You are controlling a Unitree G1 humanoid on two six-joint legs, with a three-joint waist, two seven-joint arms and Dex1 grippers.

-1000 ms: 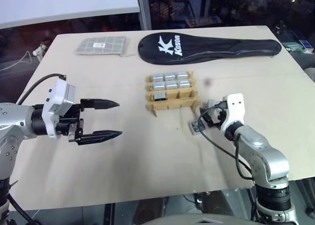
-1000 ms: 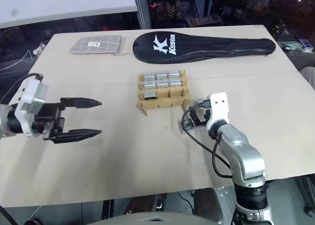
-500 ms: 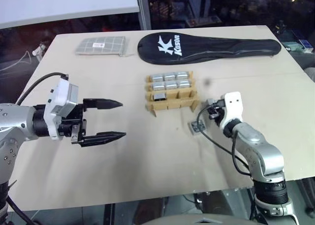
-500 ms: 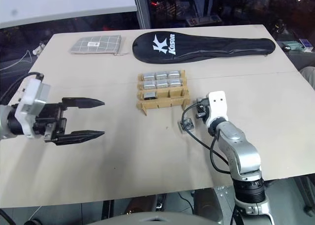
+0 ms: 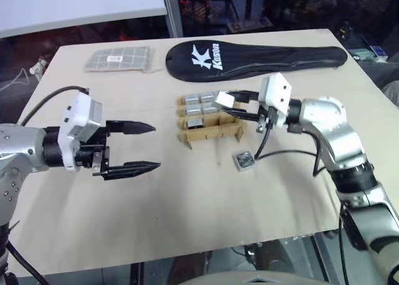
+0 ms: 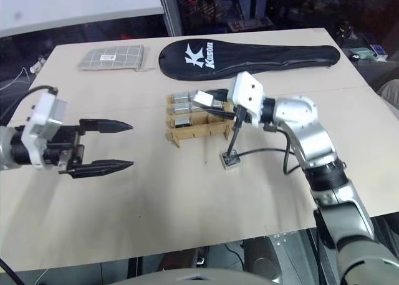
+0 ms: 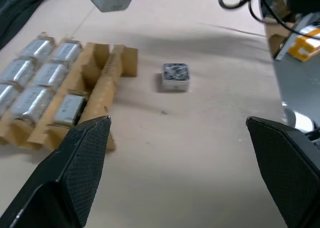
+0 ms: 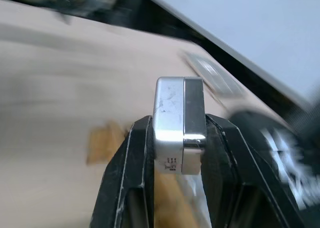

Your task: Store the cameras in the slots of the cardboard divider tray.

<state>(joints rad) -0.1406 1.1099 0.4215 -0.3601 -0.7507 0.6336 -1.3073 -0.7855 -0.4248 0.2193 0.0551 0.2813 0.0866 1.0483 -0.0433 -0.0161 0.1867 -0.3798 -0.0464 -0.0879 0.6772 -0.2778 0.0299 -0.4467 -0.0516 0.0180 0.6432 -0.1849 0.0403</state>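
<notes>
Surface [image 5: 187, 198]: pale tan board, carrying all items listed.

Cardboard divider tray [image 5: 209, 133]: brown grid at centre of the surface. Far row and middle row each hold three silver cameras [image 5: 198, 100]; one more camera sits in the left slot of the near row; the other two near slots are unfilled.

Held camera [image 5: 224, 100]: silver-grey cube, lifted above the right part of the tray, clamped between the two black fingers [image 8: 134, 163] of the right tool [image 5: 232, 105], which is closed tight on its sides and points left.

Loose camera [image 5: 244, 161]: lies flat on the surface, near and right of the tray, apart from it.

Left tool [image 5: 144, 148]: fingers spread wide, holding nothing, hanging over the bare surface left of the tray, pointing right.

Black racket cover [image 5: 255, 55]: far side, right of centre.

Grey checked pouch [image 5: 118, 58]: far left, flat.
</notes>
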